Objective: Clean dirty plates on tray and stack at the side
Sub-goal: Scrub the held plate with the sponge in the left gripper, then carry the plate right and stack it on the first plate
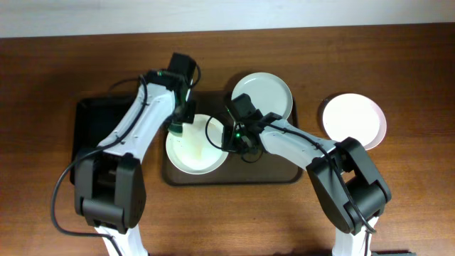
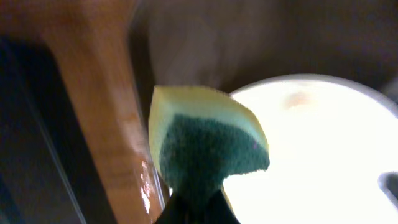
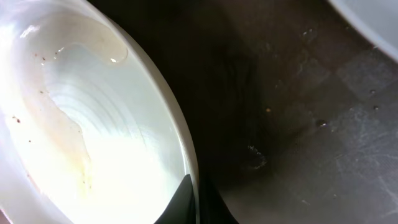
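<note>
The brown tray [image 1: 281,174] lies mid-table. A smeared white plate [image 1: 195,149] sits at its left end; it also shows in the left wrist view [image 2: 323,149] and in the right wrist view [image 3: 93,143]. My right gripper [image 1: 233,139] is shut on that plate's right rim [image 3: 194,186]. My left gripper [image 1: 175,126] is shut on a yellow and green sponge [image 2: 208,149] over the plate's left edge. A second plate [image 1: 266,91] lies at the tray's back right. A third plate [image 1: 354,119] rests on the table to the right.
A narrow black tray [image 1: 96,128] lies to the left of the brown tray, under my left arm. The wooden table [image 1: 412,206] surrounds both trays.
</note>
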Controlling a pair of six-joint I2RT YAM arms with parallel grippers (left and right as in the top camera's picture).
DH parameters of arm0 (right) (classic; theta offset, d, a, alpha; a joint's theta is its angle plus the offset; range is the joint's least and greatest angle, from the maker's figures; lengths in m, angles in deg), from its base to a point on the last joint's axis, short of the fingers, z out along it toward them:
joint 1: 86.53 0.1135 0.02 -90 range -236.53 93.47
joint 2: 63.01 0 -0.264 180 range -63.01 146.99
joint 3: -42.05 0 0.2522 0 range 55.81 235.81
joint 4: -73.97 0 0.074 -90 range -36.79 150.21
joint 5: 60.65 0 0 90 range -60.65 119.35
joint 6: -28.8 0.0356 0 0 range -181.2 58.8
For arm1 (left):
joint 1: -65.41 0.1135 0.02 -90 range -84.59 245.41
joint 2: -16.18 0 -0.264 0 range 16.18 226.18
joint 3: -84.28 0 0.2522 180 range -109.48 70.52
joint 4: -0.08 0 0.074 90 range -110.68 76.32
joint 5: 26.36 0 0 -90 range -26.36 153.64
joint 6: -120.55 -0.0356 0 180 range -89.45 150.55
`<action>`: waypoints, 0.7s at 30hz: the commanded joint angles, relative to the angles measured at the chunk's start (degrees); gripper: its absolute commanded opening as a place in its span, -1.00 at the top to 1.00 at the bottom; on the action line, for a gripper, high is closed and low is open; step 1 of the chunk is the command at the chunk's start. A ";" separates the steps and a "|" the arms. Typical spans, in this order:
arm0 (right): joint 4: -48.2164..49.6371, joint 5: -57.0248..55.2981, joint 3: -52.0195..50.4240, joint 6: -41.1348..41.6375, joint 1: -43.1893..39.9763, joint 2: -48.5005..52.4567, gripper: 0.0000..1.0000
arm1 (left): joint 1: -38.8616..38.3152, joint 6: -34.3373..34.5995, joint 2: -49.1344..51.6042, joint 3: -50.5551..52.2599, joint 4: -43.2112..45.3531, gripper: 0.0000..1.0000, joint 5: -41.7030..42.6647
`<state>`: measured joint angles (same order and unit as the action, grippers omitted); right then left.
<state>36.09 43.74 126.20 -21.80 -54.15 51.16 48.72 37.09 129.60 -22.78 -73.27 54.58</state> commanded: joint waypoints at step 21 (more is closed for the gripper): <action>-44.37 -63.21 20.70 -6.73 13.31 -9.14 0.92 | 5.62 0.28 -0.50 -8.74 -3.23 0.99 3.74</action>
<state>-7.50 -2.42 145.65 -32.38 -46.59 44.16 54.29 37.09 129.56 -31.28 -76.59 57.71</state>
